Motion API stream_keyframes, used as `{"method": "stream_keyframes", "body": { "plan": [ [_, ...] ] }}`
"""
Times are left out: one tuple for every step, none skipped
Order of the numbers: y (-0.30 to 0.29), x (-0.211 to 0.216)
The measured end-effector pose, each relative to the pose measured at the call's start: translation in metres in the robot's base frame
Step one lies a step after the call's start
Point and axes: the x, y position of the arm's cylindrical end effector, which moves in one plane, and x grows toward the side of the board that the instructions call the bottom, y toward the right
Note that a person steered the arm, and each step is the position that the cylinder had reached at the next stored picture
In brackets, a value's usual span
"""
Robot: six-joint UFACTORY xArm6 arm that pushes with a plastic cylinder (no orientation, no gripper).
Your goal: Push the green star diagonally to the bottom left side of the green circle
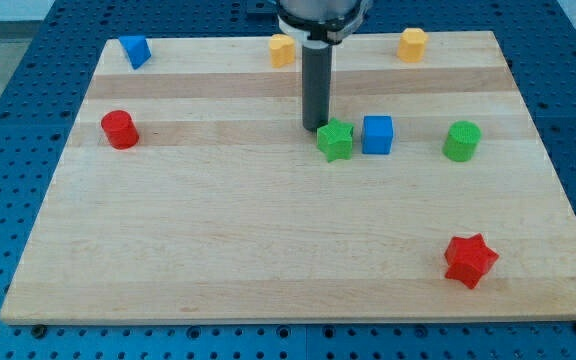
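The green star lies on the wooden board a little above the middle. A blue cube sits just to its right. The green circle stands further right, level with the star. My tip is at the star's upper left corner, touching it or nearly so.
A red circle is at the left. A blue block is at the top left. Two yellow blocks sit at the top edge. A red star is at the bottom right.
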Motion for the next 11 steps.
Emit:
{"method": "stream_keyframes", "body": {
  "plan": [
    [0.037,-0.01],
    [0.037,-0.011],
    [0.034,0.01],
    [0.029,0.024],
    [0.014,0.026],
    [0.01,0.051],
    [0.008,0.069],
    [-0.007,0.084],
    [-0.028,0.108],
    [-0.047,0.134],
    [-0.063,0.159]
  ]
}}
